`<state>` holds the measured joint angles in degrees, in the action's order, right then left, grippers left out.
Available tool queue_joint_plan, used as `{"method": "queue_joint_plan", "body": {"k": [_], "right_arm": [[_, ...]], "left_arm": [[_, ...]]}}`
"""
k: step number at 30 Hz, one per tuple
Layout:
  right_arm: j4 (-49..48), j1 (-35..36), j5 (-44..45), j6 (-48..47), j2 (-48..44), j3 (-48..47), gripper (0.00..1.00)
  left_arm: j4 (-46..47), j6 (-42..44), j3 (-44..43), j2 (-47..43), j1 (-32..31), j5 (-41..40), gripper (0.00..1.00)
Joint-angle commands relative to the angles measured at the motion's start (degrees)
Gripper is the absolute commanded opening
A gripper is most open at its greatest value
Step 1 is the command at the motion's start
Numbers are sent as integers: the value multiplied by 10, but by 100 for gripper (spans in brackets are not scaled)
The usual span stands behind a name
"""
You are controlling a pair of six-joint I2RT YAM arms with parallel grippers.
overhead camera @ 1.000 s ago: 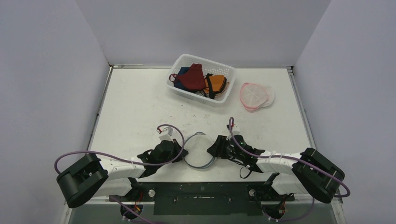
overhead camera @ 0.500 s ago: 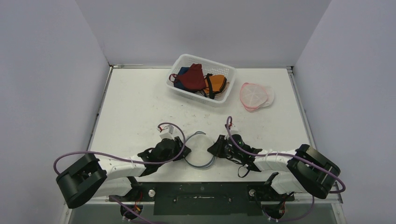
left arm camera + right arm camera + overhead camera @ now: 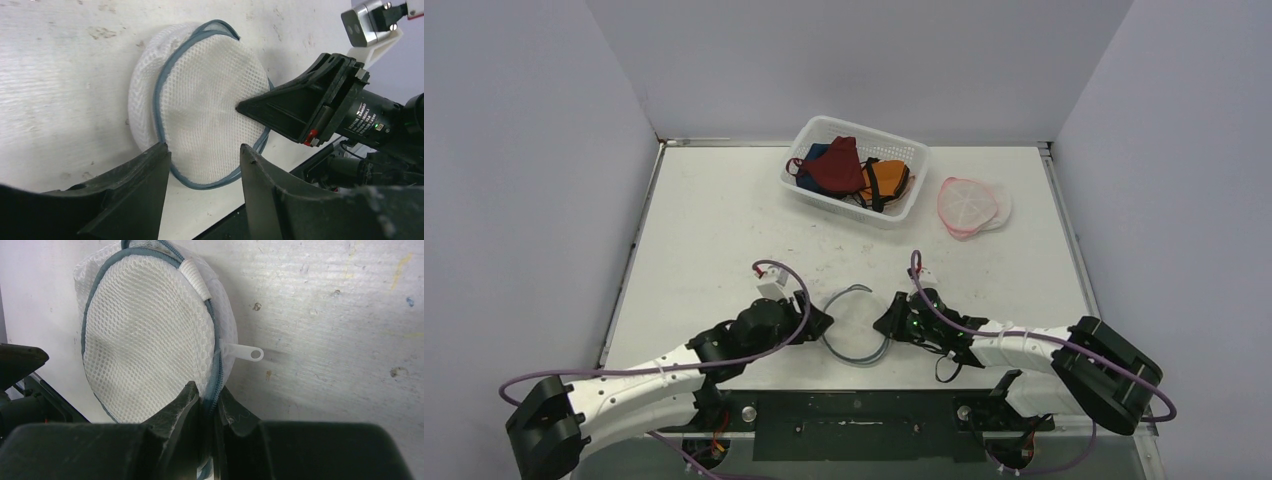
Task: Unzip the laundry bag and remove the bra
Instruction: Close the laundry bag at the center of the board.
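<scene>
The laundry bag is a round white mesh pouch with a grey-blue zipper rim, lying near the table's front edge; it shows in the left wrist view and the right wrist view. My right gripper is shut on the bag's zippered rim at its right side. A white pull tab sticks out just above the fingers. My left gripper is open and empty, just left of the bag. The bra is hidden.
A white basket with red, orange and dark garments stands at the back middle. A pink-rimmed mesh pouch lies to its right. The black front rail runs just below the bag.
My left arm has risen and its gripper still sits beside the bag. The bag has shifted slightly. My right gripper has closed on the rim.
</scene>
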<state>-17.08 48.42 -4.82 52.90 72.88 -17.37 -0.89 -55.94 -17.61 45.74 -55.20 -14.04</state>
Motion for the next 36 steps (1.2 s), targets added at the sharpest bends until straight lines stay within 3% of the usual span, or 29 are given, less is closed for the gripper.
{"method": "queue_joint_plan", "body": {"k": [1,5,10,16,18,25,32,36], "right_arm": [[113,9,26,-9,-18,0,5],[126,11,30,-10,-30,2,5],[124,19,28,-12,-36,-2,5],[135,25,28,-17,-49,-10,6],[143,27,28,-17,-57,-13,11],[239,33,60,-33,-131,-57,56],[369,37,100,-97,-174,-181,76],[322,38,56,-113,-183,-202,75]], "left_arm": [[130,45,-29,69,-13,66,49],[199,64,-61,174,-21,100,39],[186,56,-71,253,-14,46,25],[175,41,-58,291,3,4,24],[173,40,-60,303,5,1,24],[188,32,-57,321,3,5,23],[192,28,-59,328,2,7,24],[193,25,-61,331,1,7,24]]}}
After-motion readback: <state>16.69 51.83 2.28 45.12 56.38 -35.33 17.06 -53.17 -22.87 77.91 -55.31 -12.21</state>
